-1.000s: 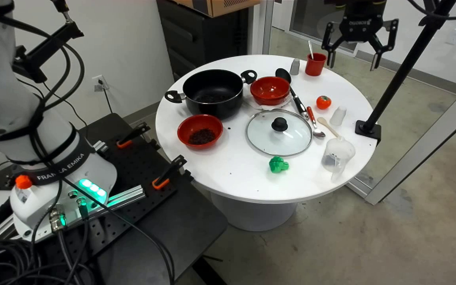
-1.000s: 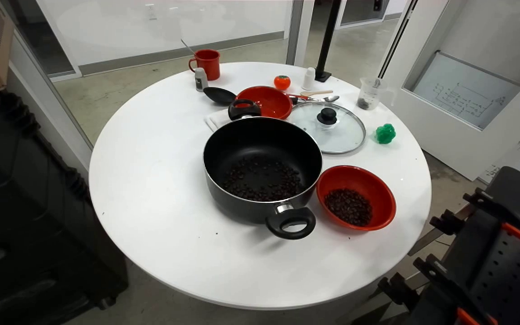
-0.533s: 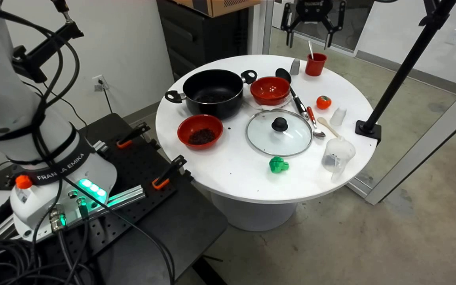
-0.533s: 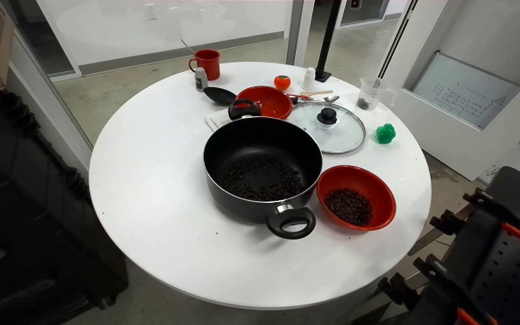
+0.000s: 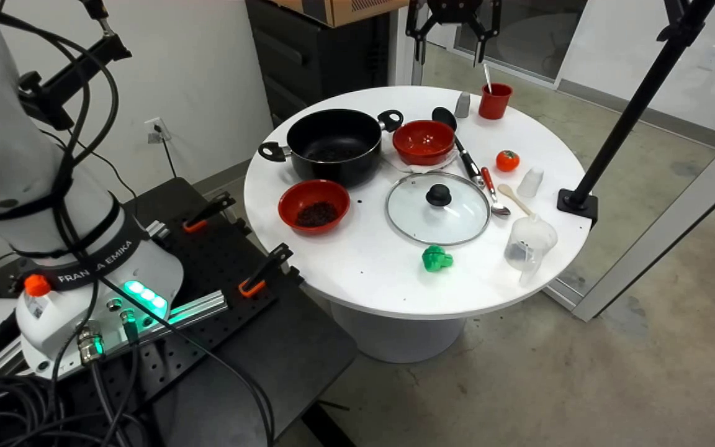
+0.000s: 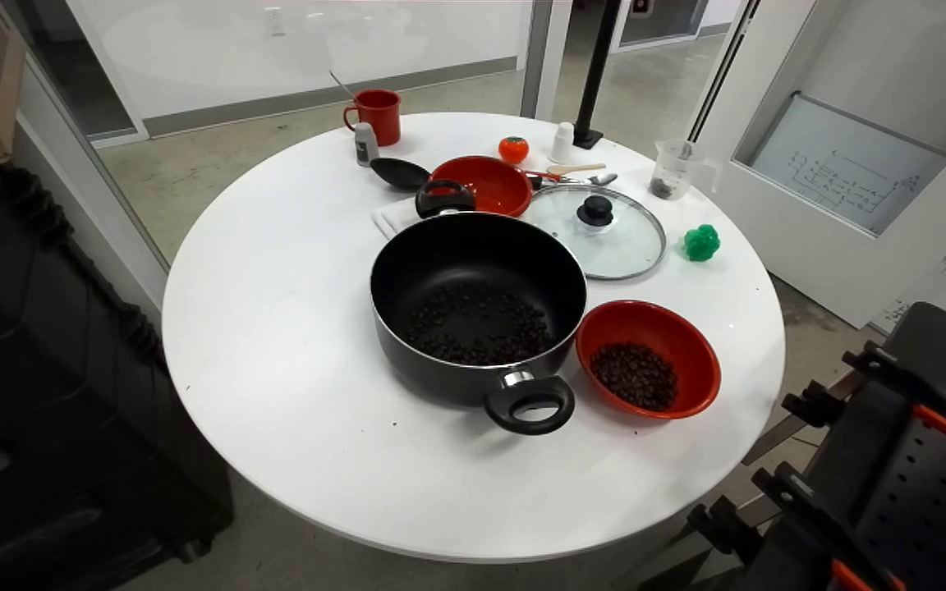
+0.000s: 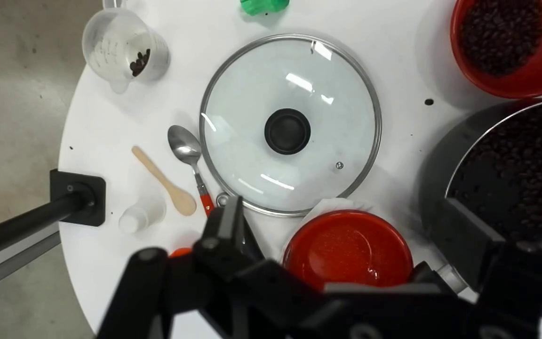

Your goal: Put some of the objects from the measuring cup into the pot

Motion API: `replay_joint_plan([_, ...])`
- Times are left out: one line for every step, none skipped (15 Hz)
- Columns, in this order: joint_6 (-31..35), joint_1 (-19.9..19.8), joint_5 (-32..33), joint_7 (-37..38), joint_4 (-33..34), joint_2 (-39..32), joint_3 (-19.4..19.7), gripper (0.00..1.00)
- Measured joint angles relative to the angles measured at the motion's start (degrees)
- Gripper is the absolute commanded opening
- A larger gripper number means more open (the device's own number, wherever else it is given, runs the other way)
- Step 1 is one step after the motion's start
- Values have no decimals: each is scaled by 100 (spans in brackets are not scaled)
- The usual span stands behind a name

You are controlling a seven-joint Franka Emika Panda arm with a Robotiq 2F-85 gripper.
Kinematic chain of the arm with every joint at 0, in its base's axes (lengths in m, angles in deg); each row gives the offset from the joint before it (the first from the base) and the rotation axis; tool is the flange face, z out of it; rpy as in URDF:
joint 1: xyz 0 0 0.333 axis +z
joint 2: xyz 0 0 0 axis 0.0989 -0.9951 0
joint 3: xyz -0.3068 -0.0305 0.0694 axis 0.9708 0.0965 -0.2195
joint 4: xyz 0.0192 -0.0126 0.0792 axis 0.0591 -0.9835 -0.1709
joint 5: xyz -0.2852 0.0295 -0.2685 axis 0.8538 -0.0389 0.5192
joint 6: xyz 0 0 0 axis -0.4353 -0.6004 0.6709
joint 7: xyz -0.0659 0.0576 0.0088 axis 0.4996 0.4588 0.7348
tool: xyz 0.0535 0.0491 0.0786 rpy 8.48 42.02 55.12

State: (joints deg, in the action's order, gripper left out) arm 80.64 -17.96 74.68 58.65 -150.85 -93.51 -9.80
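High over the table (image 6: 276, 394), the tool (image 5: 449, 53) hangs with its jaws wide apart. The measuring cup (image 7: 106, 52) stands upright close to the table's edge, holding some dark beans (image 7: 139, 62); a black post (image 5: 622, 124) rises from that same edge farther along. The glass lid (image 5: 438, 223) lies between cup and pot (image 6: 440, 381), white table showing on both sides of it. A red bowl (image 6: 696, 361) sits just beside the pot, making that flank tight. In an exterior view, a broad stretch of white table runs from the pot to the left edge, and a red mug (image 6: 378, 119) stands near the far one.
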Motion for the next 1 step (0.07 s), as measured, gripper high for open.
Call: replay_joint_plan([7, -1, 0, -3, -7, 0, 1, 100])
